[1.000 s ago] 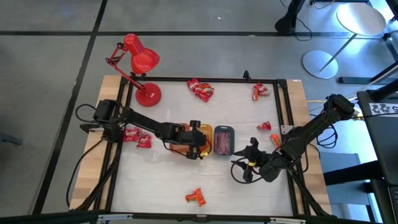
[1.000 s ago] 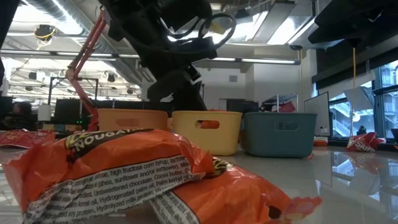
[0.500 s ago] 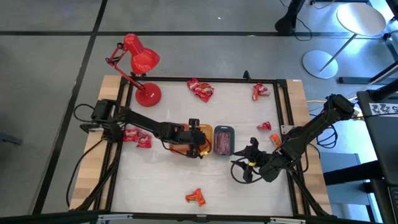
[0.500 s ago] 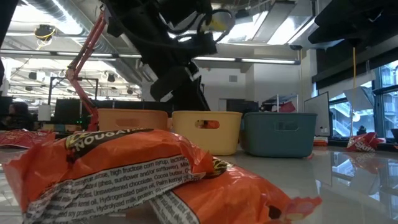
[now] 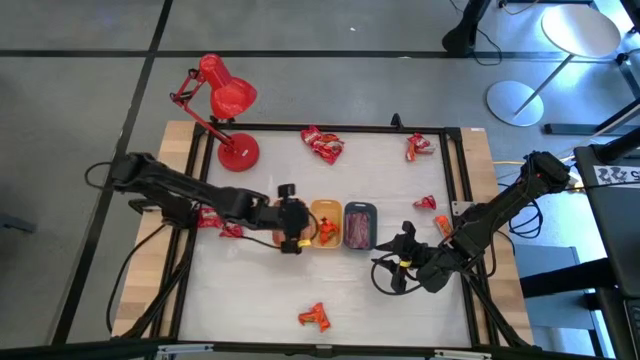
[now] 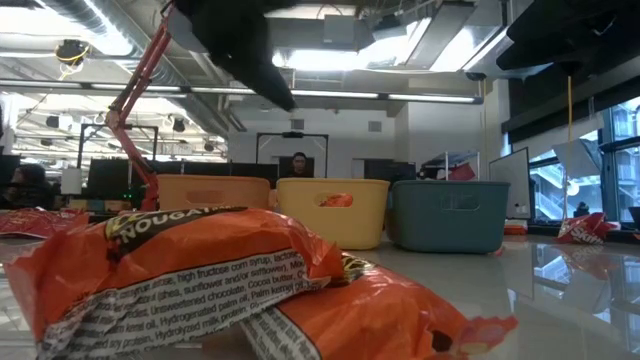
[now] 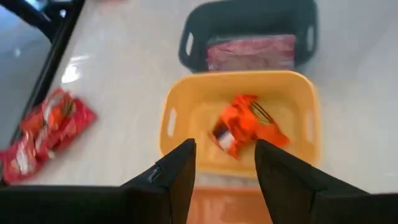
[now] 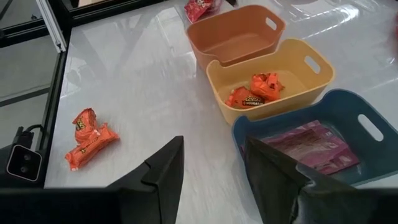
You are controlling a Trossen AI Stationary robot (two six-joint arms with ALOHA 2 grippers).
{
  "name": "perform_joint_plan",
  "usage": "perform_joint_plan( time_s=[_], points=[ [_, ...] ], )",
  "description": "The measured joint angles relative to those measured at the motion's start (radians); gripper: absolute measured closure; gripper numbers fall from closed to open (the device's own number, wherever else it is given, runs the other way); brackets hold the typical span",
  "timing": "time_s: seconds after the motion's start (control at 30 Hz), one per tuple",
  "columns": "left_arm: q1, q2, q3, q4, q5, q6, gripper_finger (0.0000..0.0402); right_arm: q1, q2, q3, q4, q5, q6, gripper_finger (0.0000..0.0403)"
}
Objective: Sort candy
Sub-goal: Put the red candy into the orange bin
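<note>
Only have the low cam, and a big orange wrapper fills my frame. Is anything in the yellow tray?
Observer: Yes. The yellow tray holds orange candy.
Operator: Grey one?
Observer: The grey tray holds pink-maroon candy.
Operator: Claws?
Observer: The left claw is open and empty beside the yellow tray. The right claw waits open near the grey tray.

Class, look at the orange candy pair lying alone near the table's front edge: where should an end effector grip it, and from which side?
Grip the orange candy pair from above, across its narrow middle: it lies flat on the table with open space around it.
</note>
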Motion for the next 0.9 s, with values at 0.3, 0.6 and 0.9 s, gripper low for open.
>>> perform_joint_plan(
  time_s=[0.3, 0.6, 0.9],
  points=[
    [-0.089, -0.132, 0.000, -0.476, 0.001, -0.385, 0.0245, -0.001, 0.000, 0.000, -0.001, 0.021, -0.004, 0.0237],
    [-0.015, -0.149, -0.069, -0.783, 0.153, -0.578, 0.0245, -0.001, 0.000, 0.000, 0.000, 0.059, -0.026, 0.0237],
    [0.175, -0.204, -0.263, -0.694, 0.288, -0.400, 0.0245, -0.001, 0.000, 0.000, 0.000, 0.051, -0.026, 0.0237]
  ],
)
